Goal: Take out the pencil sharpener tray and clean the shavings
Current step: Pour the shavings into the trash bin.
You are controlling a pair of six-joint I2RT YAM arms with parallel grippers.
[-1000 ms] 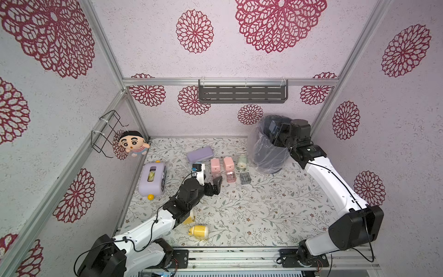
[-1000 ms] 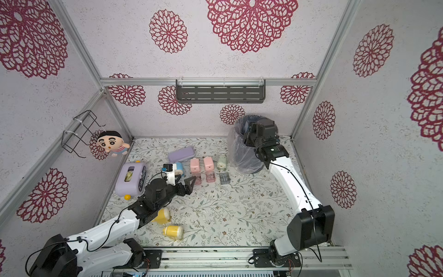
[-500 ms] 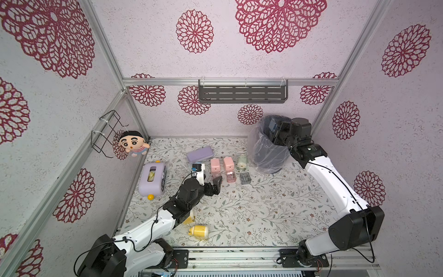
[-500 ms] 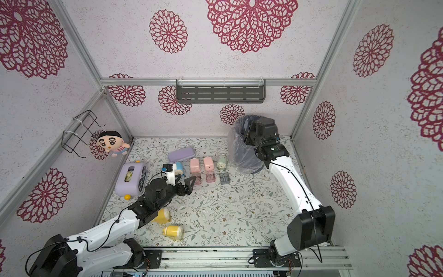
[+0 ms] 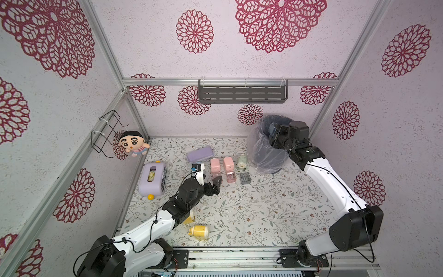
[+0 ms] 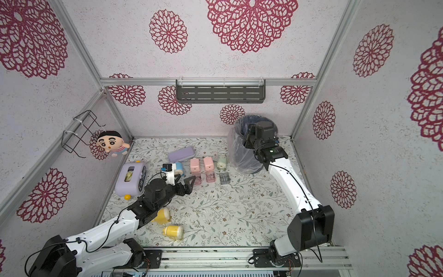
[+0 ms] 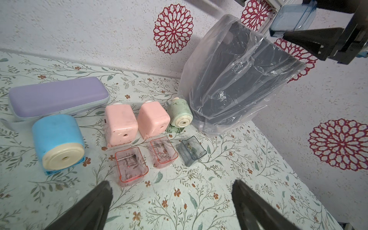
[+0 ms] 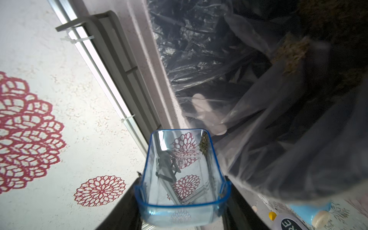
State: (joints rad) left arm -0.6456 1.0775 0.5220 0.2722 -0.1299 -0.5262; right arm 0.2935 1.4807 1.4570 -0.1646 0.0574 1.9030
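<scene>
I am holding the blue tray [image 8: 179, 159] in my right pincer [image 8: 181, 199], tipping it over the bin [image 5: 266, 153] so the shavings [image 8: 204, 146] slide out; my left pincer [image 7: 171, 184] is hanging wide, empty.

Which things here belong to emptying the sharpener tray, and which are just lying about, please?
Job: blue tray held by right gripper; shavings in it; lined bin; blue sharpener.
Lying about for now: purple case; plush doll; yellow bottles; lilac box; pink sharpeners and green sharpener, trays already out.
</scene>
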